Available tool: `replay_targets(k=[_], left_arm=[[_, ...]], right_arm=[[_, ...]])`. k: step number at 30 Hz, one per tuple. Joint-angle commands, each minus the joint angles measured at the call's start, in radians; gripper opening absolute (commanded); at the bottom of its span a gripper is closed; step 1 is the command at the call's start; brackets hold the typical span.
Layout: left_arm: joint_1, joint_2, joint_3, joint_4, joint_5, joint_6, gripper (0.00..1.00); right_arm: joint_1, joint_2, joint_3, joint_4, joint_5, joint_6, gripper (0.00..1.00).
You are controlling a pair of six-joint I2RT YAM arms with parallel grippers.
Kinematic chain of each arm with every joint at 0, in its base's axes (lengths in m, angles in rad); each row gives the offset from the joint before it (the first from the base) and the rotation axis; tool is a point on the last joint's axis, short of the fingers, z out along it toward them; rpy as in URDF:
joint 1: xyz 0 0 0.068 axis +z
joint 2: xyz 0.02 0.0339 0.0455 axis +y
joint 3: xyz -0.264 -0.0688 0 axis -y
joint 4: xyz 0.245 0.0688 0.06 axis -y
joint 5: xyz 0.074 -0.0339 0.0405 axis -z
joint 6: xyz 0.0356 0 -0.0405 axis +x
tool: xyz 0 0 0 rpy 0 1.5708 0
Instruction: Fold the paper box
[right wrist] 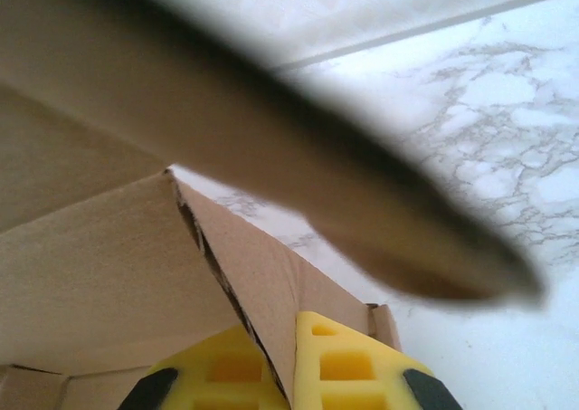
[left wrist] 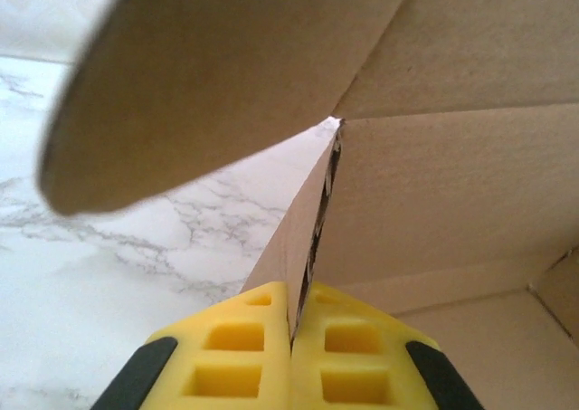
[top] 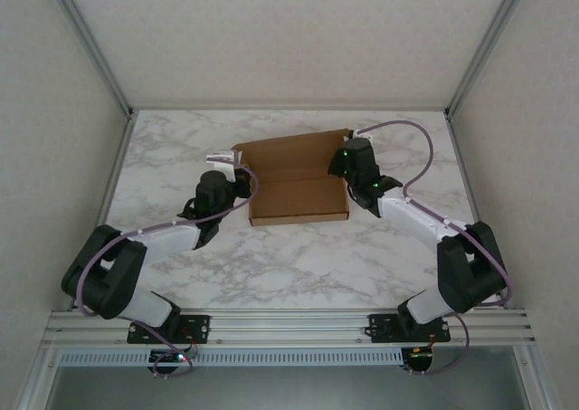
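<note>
Marble worktop [top: 298, 265] nearest. Paper box [top: 298, 188] sits centre of top view, a bit toward the far side. L pincer [left wrist: 291, 338] is clamped on its left wall, R pincer [right wrist: 289, 365] clamped on its right wall. Rounded flap [left wrist: 208, 75] overhangs in the wrist views.

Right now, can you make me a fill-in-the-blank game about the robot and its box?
1. The paper box is plain ___ cardboard.
2. It sits on a white table with a ___ pattern.
3. The left gripper and the right gripper both pinch the box, so that makes ___ grippers holding it.
4. The fingers pinching the cardboard are coloured ___.

Missing words: brown, marble, two, yellow.
</note>
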Motion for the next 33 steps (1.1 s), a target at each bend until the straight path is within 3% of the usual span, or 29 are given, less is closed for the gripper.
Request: replay_targets(k=[1, 17, 33], left_arm=[[-0.033, 0.048, 0.032, 0.081, 0.008, -0.043, 0.0], [-0.138, 0.044, -0.123, 0.253, -0.106, -0.037, 0.0], [-0.237, -0.015, -0.293, 0.335, -0.273, 0.066, 0.0]], right_arm=[[0.02, 0.035, -0.022, 0.071, -0.04, -0.002, 0.0], [0.028, -0.023, -0.238, 0.282, -0.049, -0.043, 0.0], [0.065, -0.156, -0.529, 0.515, -0.009, -0.03, 0.0]])
